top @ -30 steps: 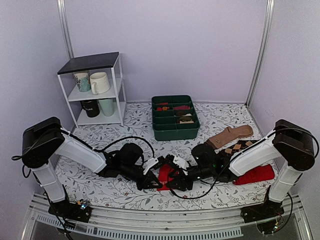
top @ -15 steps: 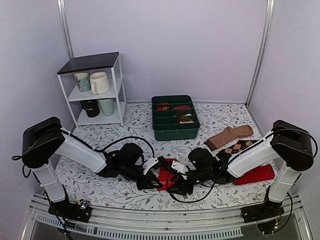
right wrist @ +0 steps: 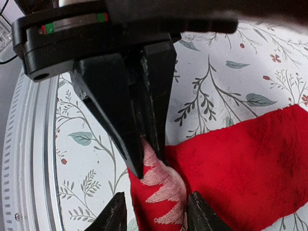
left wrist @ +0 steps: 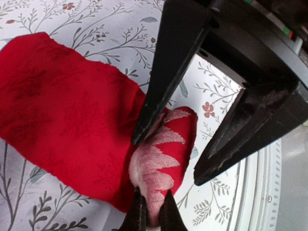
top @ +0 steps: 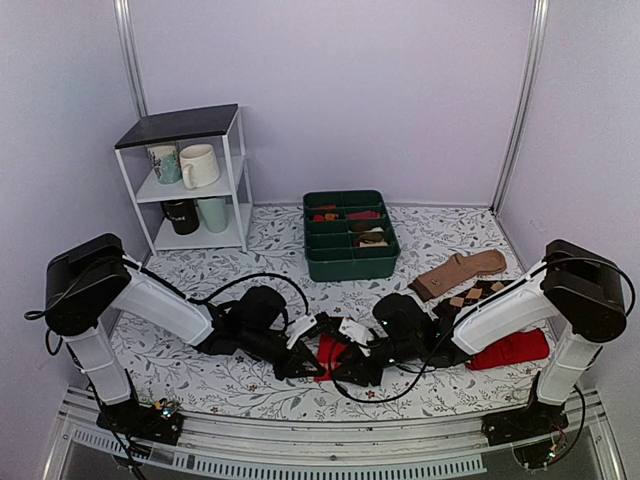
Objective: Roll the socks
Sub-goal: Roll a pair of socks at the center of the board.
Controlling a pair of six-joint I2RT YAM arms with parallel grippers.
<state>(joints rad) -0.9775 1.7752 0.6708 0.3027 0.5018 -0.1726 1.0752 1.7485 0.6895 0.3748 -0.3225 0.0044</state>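
The socks (top: 328, 352), a bright red fabric pair with a pale beige end section (left wrist: 153, 168) bearing dark-red zigzag marks, lie flat on the leaf-printed table cover (top: 180, 372) near its front edge, between the two grippers.

Far left, at the back: a white two-tier wire shelf with a dark top (top: 180, 125), holding ceramic mugs (top: 198, 165).

Left of centre: the left gripper (left wrist: 151, 212) reaches in low from the left. Its jaws are pressed together, pinching the beige end of the socks, which is bunched and slightly raised at the grip. The red body of the fabric spreads flat behind it.

Centre: the right gripper (right wrist: 156, 195) reaches in low from the right and meets the left one at the same end. Its jaws stand spread, one black finger (left wrist: 166, 67) on each side of the beige tip, straddling the fabric.

Centre, at the back: a dark green plastic tray (top: 350, 264) divided into compartments holding small items.

Right: a brown argyle-patterned sock (top: 458, 273) lies flat beyond the right arm, and all-red socks (top: 510, 348) lie just beside that arm, nearer the front edge.
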